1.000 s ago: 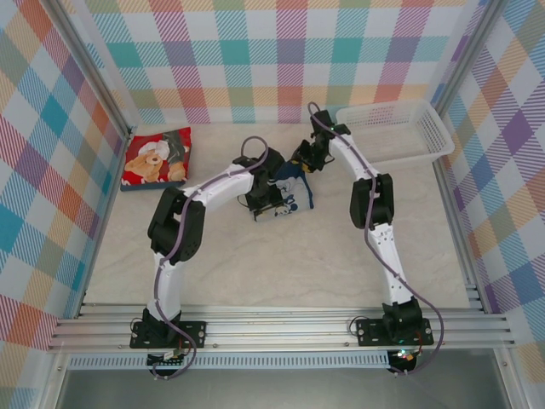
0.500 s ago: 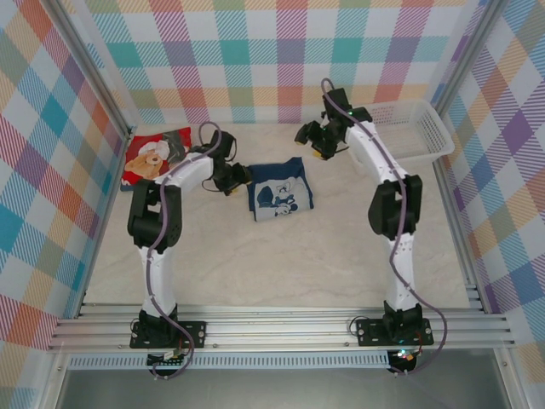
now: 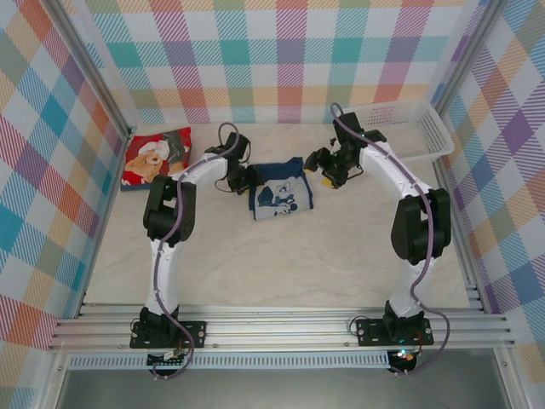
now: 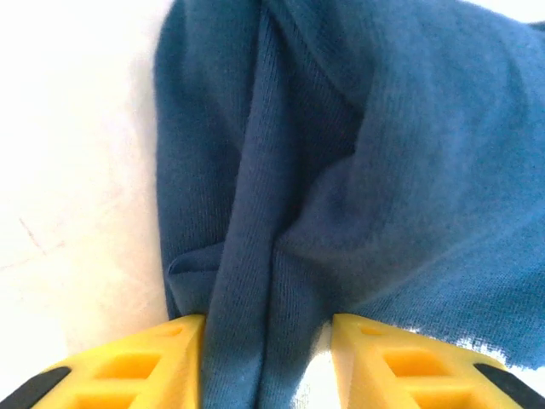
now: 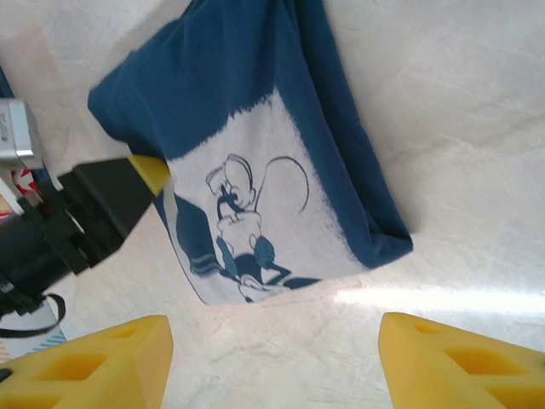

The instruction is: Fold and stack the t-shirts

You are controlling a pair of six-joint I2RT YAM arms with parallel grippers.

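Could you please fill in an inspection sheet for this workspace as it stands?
Surface: pale table, no spills seen.
Job's things: navy shirt folded, mid-table; red shirt folded at far left, apart, not stacked.
Clutter: white basket at far right.
Grippers: left gripper straddles a fold at the navy shirt's edge, not clamped; right gripper open, holding nothing.
Cables: purple cables run along both arms.
Surroundings: checked walls, metal rail in front.

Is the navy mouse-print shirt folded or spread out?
Folded: the dark navy cloth t-shirt lies as a compact rectangle, print up.
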